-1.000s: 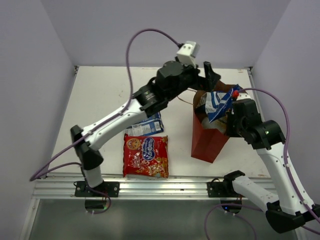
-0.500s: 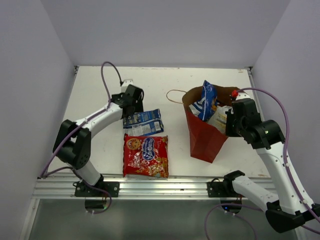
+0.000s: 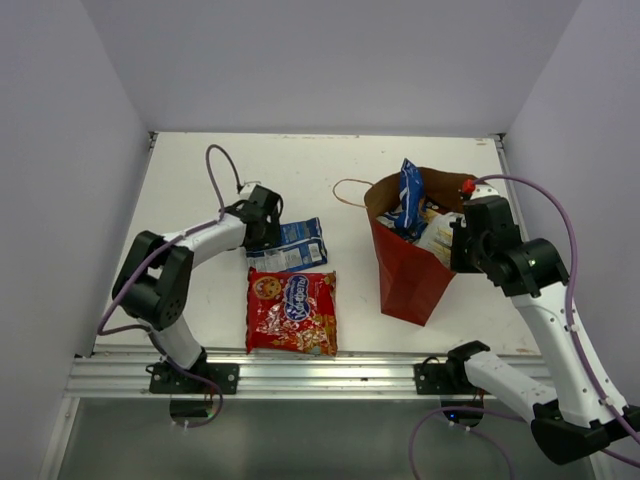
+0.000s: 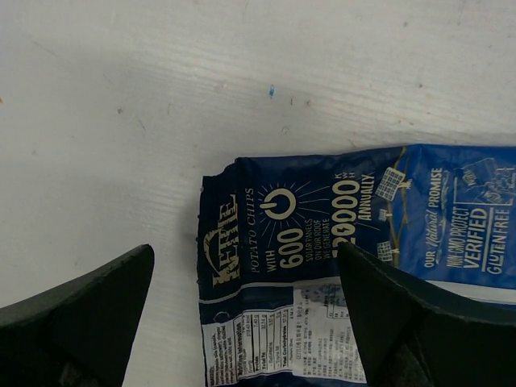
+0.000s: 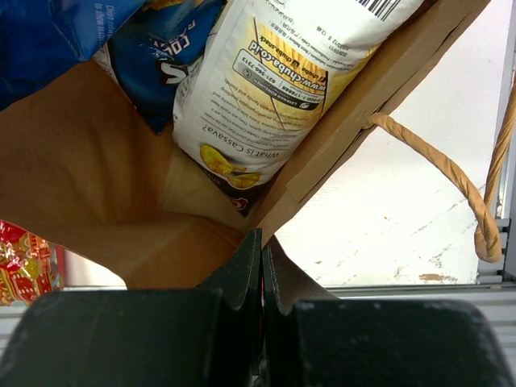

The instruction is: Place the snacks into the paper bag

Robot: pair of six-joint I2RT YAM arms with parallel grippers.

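Your left claw (image 4: 246, 250) hangs with its jaws spread wide and nothing between them, low over the near end of a blue-and-white pack (image 4: 363, 218). That pack lies flat on the table (image 3: 200, 180) with its printed back up, and the wrist view shows one finger beside the pack and the other above it, neither one touching it. Just nearer to you than this pack lies the red cookie pack (image 3: 292, 312), flat and face up, the two almost edge to edge. That makes two snacks out on the table, one blue and one red. Your right claw (image 5: 260, 258) is shut tight, its fingers pressed together on the right-hand rim of the paper bag (image 3: 405, 275), which stands upright with its mouth open, well to the right of the two loose packs. Inside the bag, closest to that claw, a white-and-brown chip bag (image 5: 274, 81) leans against the wall. Beside it is a second blue-and-white pack (image 3: 410, 195), which stands on end and pokes up above the rim. The right wrist view shows two blue surfaces in there, and you cannot tell from it whether they are one packet or two. One twine handle (image 5: 435, 169) loops out on the claw's side of the bag, and another (image 3: 350, 190) sticks out in the air from the rim on the far-left side.
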